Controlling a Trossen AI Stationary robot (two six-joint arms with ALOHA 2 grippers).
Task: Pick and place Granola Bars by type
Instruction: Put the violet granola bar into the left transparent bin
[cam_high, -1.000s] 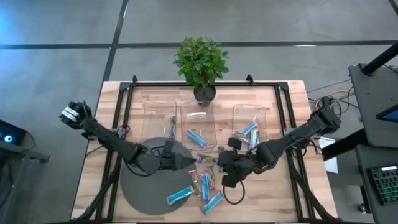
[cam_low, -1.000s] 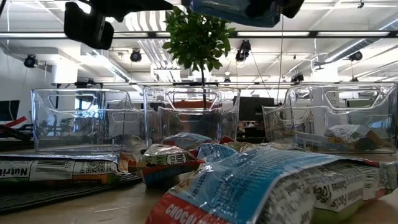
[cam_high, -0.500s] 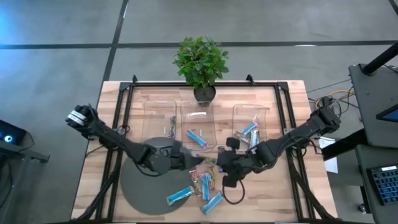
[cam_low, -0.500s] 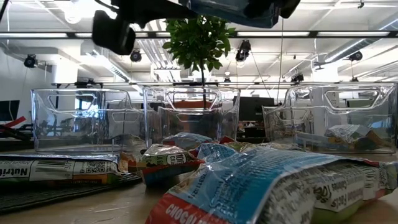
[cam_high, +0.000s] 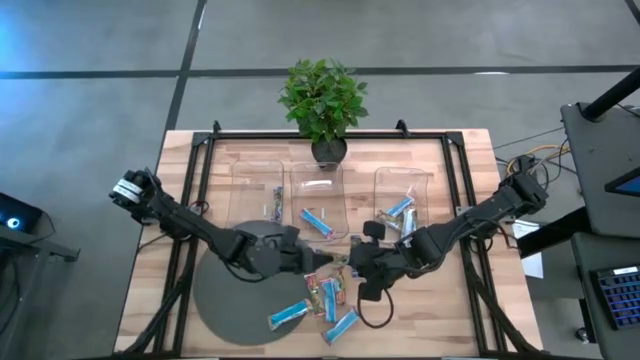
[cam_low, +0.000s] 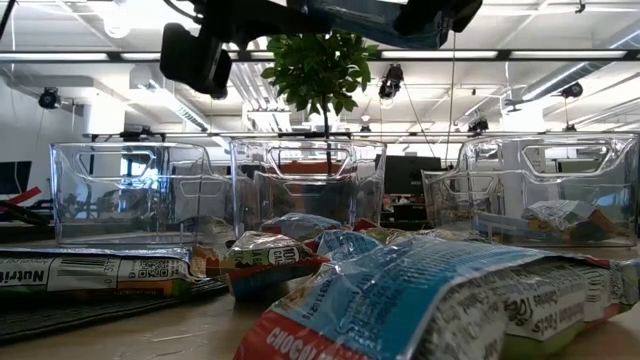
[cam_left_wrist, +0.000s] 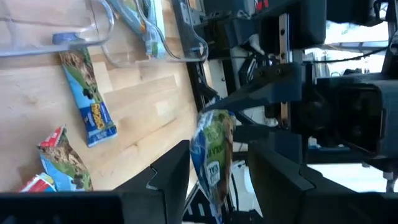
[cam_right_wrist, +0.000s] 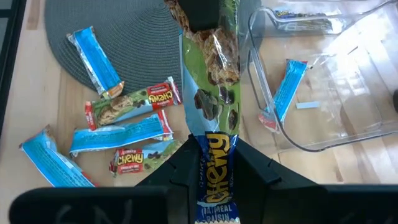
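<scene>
My right gripper (cam_right_wrist: 212, 148) is shut on a green multicoloured granola bar (cam_right_wrist: 211, 81) above the table's middle, near the heap of loose bars (cam_high: 322, 297). My left gripper (cam_left_wrist: 217, 150) is open, its fingers on either side of the same bar's other end (cam_left_wrist: 211, 143); whether they touch it, I cannot tell. In the high view the two grippers face each other, left (cam_high: 312, 262) and right (cam_high: 352, 263). Blue-and-white and red-green bars lie flat on the wood and on the mat's edge. My right gripper pinches the green bar between its two fingers at the end printed with the brand name (cam_right_wrist: 214, 163). The fingers come slanting down from the table's right and lie along the bar. The bar is lifted clear and reaches out toward my left gripper.
Three clear trays stand along the far side: the left (cam_high: 258, 185) holds a dark bar, the middle (cam_high: 318, 180) a blue one, the right (cam_high: 405, 180) several blue ones. A grey round mat (cam_high: 235, 300) lies near left. A potted plant (cam_high: 322, 100) stands at the far edge.
My left gripper has moved toward the table's right, across the mat, up to the free end of the bar held by my right gripper. The right arm and the bar have kept still.
</scene>
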